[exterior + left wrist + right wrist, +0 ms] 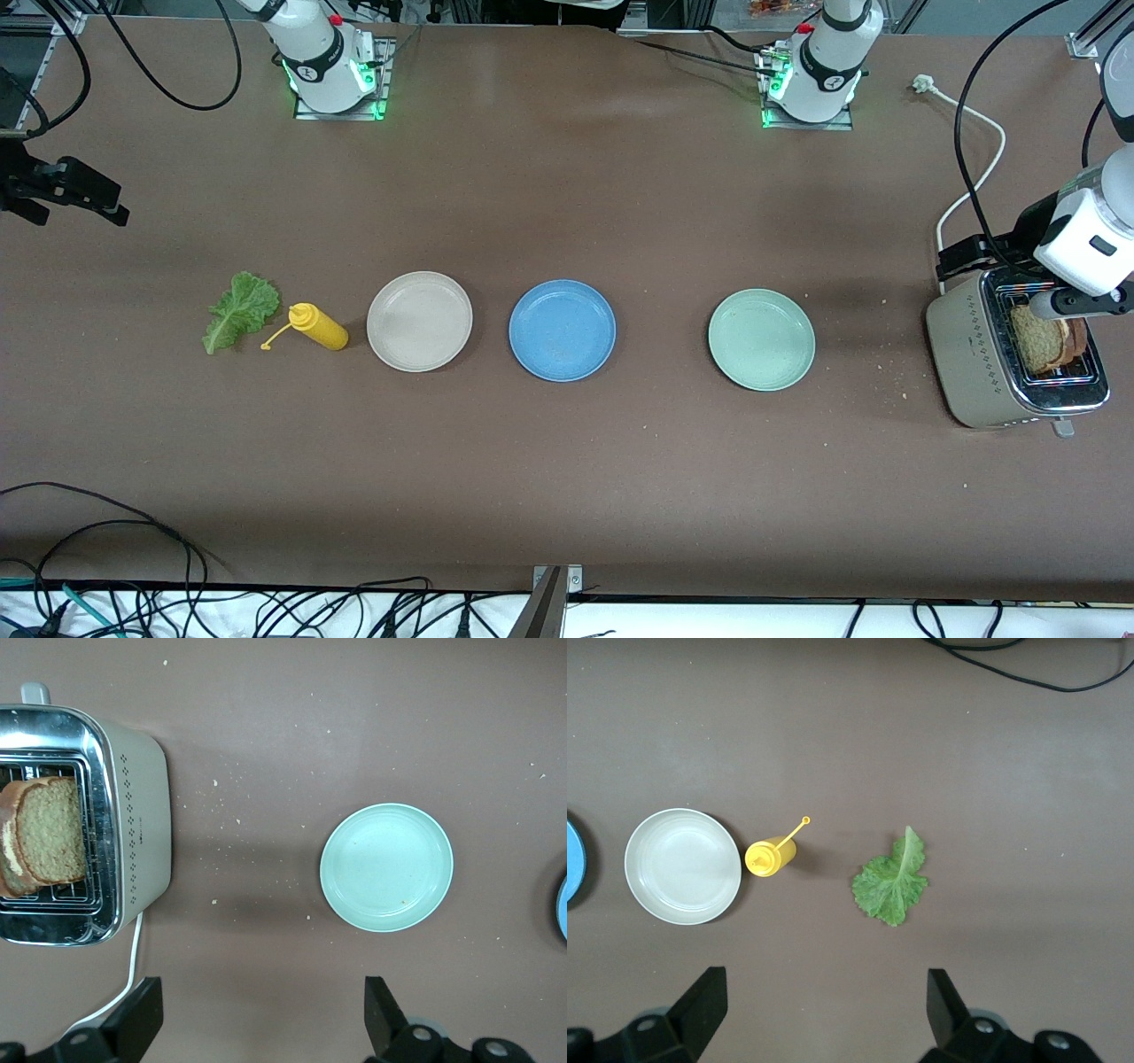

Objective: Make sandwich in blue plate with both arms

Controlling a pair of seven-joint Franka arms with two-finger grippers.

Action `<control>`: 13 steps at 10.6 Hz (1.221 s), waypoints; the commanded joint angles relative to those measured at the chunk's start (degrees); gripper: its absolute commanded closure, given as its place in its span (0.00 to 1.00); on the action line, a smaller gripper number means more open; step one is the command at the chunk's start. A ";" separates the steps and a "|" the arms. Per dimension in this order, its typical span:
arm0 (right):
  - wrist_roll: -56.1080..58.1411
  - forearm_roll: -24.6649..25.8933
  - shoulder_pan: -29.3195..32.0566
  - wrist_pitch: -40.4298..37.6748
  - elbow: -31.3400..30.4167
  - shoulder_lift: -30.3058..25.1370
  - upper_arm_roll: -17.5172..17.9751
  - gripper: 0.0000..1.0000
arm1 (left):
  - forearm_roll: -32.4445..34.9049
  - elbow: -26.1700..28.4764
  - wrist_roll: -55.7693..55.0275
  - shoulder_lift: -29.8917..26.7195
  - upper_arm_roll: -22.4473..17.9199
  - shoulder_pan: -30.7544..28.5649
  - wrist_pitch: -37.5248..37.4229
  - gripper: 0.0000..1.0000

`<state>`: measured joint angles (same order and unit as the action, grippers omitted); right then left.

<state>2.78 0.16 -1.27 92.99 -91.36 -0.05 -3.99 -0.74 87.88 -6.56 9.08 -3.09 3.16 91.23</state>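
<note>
The empty blue plate [562, 330] lies mid-table between a beige plate and a mint-green one. Two slices of brown toast [1045, 341] [53, 833] stand in the toaster [983, 363] [137, 837] at the left arm's end. A green lettuce leaf [239, 310] [891, 881] lies flat at the right arm's end. My left gripper [263, 994] hangs open and empty high over the table beside the toaster. My right gripper [826, 985] is open and empty too, high over bare table close to the lettuce.
A yellow squeeze bottle [319, 326] [771, 856] lies between the lettuce and the beige plate [419, 321] [682, 865]. The mint-green plate [761, 338] [386, 866] sits between the blue plate and the toaster. Crumbs and the toaster's white cord [970, 186] lie nearby.
</note>
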 commanded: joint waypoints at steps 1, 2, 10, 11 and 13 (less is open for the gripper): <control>-0.23 -0.51 0.21 -0.88 1.01 0.40 -0.05 0.00 | -1.72 -0.16 1.38 -0.12 -0.33 0.00 0.09 0.00; 0.30 -0.25 0.30 -0.80 1.01 0.58 -0.06 0.00 | -1.72 -0.16 1.38 -0.12 -0.33 0.00 0.09 0.00; -0.23 -0.16 0.13 0.17 1.45 0.58 0.12 0.00 | -1.72 -0.16 1.29 0.41 -0.33 0.53 0.09 0.00; -0.23 -0.42 0.21 0.17 1.45 0.58 0.12 0.00 | -1.72 -0.16 1.29 0.41 -0.33 0.53 0.09 0.00; -0.23 -0.42 0.21 0.08 1.45 0.67 0.12 0.00 | -1.64 -0.07 1.38 0.50 -0.33 0.44 0.09 0.00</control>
<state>2.78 0.17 -1.25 93.72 -90.98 0.30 -3.99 -1.15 87.88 -6.47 9.57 -3.01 3.50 91.26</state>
